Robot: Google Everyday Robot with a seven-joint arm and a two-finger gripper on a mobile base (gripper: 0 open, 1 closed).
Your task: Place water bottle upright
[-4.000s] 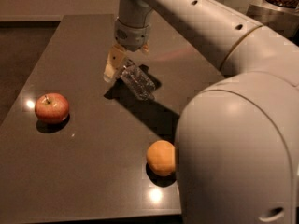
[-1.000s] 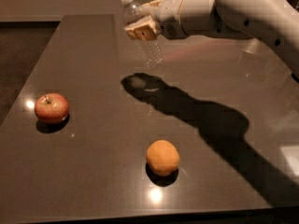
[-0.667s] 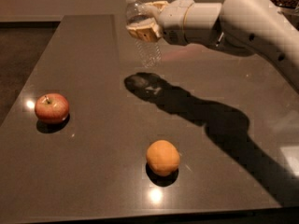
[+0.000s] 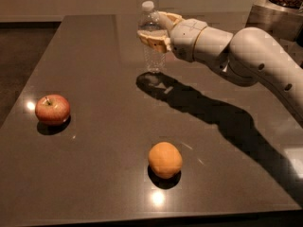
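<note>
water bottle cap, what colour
White cap, camera view; the gripper clamps the water bottle mid-body.

Clear ribbed water bottle (image 4: pixel 154 58), white cap (image 4: pixel 148 5), clasped by white, tan-fingered gripper (image 4: pixel 158 30) at upper centre. Red apple (image 4: pixel 52 109), orange-coloured orange (image 4: pixel 164 160), glossy dark brown table (image 4: pixel 94 56).

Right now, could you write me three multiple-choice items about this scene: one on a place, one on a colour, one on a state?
1. Where is the end effector?
A. low at the front edge
B. around the bottle's upper half, at the back
C. out of view

2. What colour is the bottle's cap?
A. white
B. red
C. blue

3. How is the bottle oriented?
A. on its side
B. upside down
C. upright

Answers:
1. B, because its fingers clasp the bottle below the cap.
2. A, because the cap shows white.
3. C, because the cap is on top and the base is down.
</note>
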